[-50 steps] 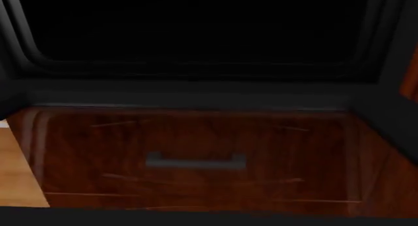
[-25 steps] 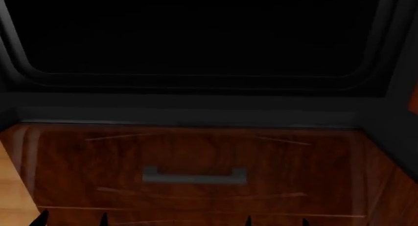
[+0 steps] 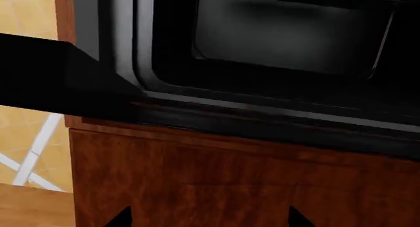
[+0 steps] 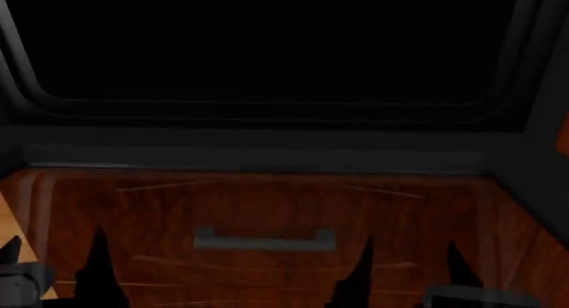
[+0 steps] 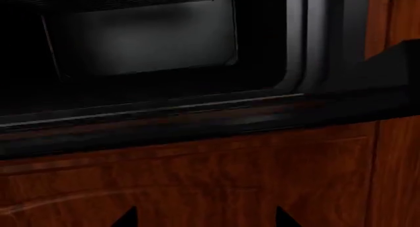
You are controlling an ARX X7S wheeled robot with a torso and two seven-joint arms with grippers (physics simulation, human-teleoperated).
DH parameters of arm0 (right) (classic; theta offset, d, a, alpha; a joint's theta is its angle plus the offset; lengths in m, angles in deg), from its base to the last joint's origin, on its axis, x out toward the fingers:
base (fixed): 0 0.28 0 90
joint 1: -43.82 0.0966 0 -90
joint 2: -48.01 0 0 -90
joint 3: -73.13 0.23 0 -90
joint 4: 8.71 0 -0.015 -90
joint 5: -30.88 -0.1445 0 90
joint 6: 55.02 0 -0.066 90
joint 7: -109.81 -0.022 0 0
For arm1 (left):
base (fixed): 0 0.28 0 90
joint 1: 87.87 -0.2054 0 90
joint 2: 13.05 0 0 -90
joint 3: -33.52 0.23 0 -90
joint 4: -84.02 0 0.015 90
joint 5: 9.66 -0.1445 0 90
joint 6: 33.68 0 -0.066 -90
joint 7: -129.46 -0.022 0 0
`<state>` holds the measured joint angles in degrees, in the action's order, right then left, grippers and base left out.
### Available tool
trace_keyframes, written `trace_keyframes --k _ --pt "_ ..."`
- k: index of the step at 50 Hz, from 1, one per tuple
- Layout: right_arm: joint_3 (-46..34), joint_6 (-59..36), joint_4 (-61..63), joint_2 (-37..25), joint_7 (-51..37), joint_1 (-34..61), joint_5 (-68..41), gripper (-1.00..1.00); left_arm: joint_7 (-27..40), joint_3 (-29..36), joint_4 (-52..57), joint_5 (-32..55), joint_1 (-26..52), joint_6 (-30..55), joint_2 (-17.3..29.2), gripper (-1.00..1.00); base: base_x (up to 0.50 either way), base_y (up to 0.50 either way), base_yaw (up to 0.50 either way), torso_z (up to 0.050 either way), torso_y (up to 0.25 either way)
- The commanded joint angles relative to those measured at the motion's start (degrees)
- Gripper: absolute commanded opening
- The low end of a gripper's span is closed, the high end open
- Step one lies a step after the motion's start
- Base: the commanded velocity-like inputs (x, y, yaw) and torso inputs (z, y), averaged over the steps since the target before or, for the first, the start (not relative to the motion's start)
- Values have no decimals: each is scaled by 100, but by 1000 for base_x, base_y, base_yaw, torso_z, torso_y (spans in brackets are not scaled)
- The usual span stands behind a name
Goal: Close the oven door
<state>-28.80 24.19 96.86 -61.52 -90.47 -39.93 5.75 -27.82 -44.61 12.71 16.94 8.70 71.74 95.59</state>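
The oven door [image 4: 530, 181] hangs open and lies flat, and I look down through its glass pane. In the wrist views it is a dark slab seen edge-on [image 3: 98, 92] [image 5: 328, 109] below the dark oven cavity [image 3: 282, 35]. My left gripper [image 4: 53, 255] is open at the lower left, my right gripper [image 4: 409, 265] open at the lower right. Both pairs of black fingertips point at the red-brown drawer front [image 3: 229, 178] [image 5: 196, 173], lower than the door's slab. Nothing is between the left gripper's [image 3: 210, 217] or the right gripper's [image 5: 203, 217] fingers. The door's bar handle is out of view.
A red-brown wooden drawer [image 4: 266, 201] with a short grey handle [image 4: 265, 239] shows through the door glass. Light wood floor [image 3: 33, 207] lies to the left of the cabinet. A wooden cabinet side [image 5: 397, 173] stands to the right.
Both grippers' fingertips have risen into the bottom of the head view; half a second ago only their points showed. A second ago the view sat a little higher.
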Motion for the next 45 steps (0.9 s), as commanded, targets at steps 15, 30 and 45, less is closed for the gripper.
trace_keyframes --k 15,30,45 --pt "496 -2738 1909 -849 -843 1734 -1651 100 1550 -348 2032 1876 2019 3325 391 100 0 0 0 0 0" --pt "744 -4707 1617 -844 -1636 4921 -3270 100 2477 -782 1522 3485 4703 5020 147 100 0 0 0 0 2" --pt "-172 -4350 -236 -518 -695 6797 -2367 100 1715 -4 -520 2648 6613 4458 -246 100 0 0 0 0 0"
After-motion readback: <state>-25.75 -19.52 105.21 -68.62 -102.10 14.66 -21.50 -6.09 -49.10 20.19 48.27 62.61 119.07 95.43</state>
